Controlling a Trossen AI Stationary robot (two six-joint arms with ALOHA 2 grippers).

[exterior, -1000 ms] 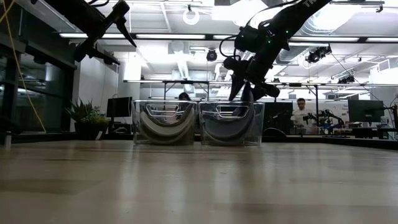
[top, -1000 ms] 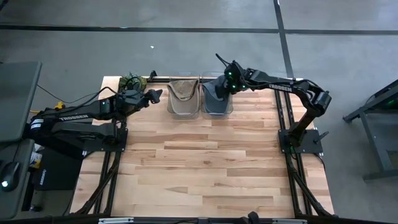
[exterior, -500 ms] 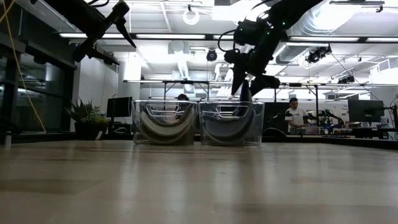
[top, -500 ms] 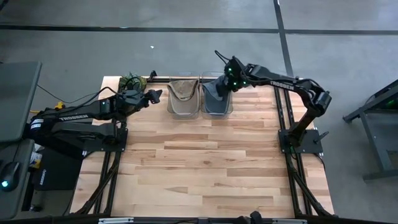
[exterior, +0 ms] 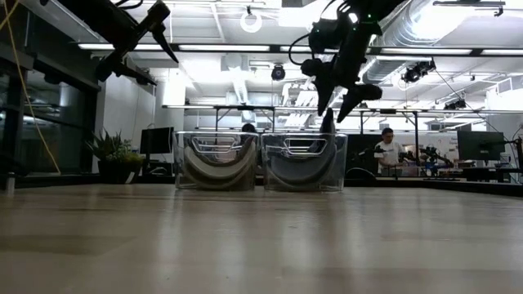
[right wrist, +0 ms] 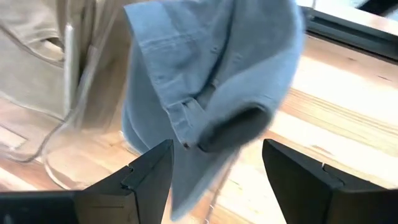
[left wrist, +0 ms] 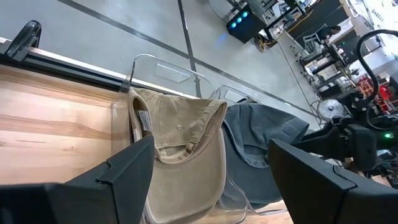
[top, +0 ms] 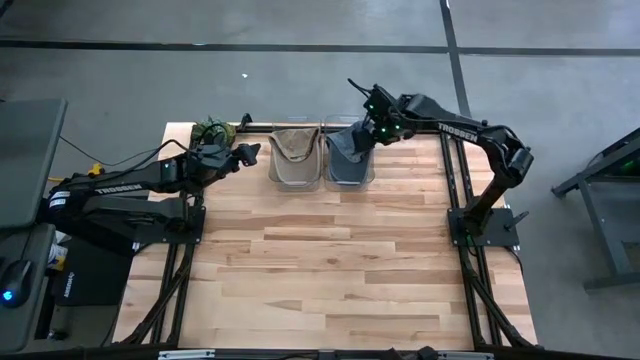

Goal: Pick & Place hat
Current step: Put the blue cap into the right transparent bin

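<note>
Two hats sit in two clear bins at the table's far edge. A beige hat (top: 293,152) (left wrist: 180,134) fills the left bin (exterior: 216,161). A blue-grey hat (top: 348,160) (right wrist: 211,68) lies in the right bin (exterior: 304,162), with one part sticking up above the rim (exterior: 327,124). My right gripper (top: 362,138) (exterior: 333,110) (right wrist: 214,168) hangs open just above that hat, pointing steeply down, with the raised part between its fingers. My left gripper (top: 250,152) (left wrist: 211,168) stands open in the air to the left of the beige hat's bin.
A small potted plant (top: 212,130) (exterior: 114,155) stands at the far left corner of the table. The wide wooden tabletop (top: 330,260) stretches from the bins to the near edge. People sit at desks in the room behind (exterior: 391,147).
My right gripper has risen from the rim of the blue-grey hat's bin to just above it, its fingers just as far apart. The hat has stayed in the bin.
</note>
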